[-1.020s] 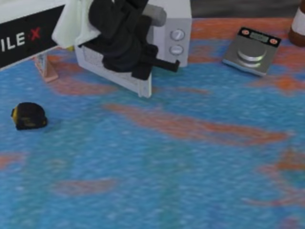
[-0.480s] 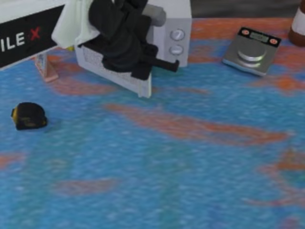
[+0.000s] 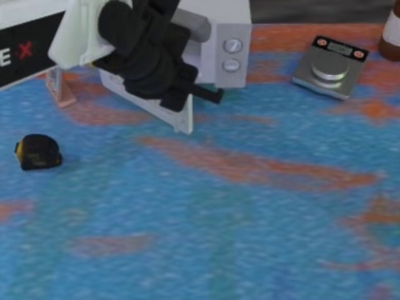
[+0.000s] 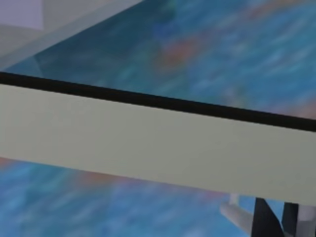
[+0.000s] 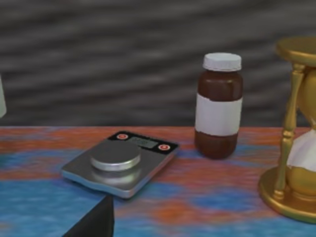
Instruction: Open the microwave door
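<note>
1. While the microwave [image 3: 215, 34] sits at the table's far edge, left of centre, its door [image 3: 153, 106] stands swung out at an angle, partly open.
2. The left gripper [image 3: 209, 95] is at the door's free edge; whether its fingers clasp the handle I cannot tell.
3. Risk: if the pull strays from the hinge arc, the grip could slip off, or the whole microwave might drag across the table.
4. The right arm is parked out of the top view, near the scale [image 5: 121, 162].
</note>
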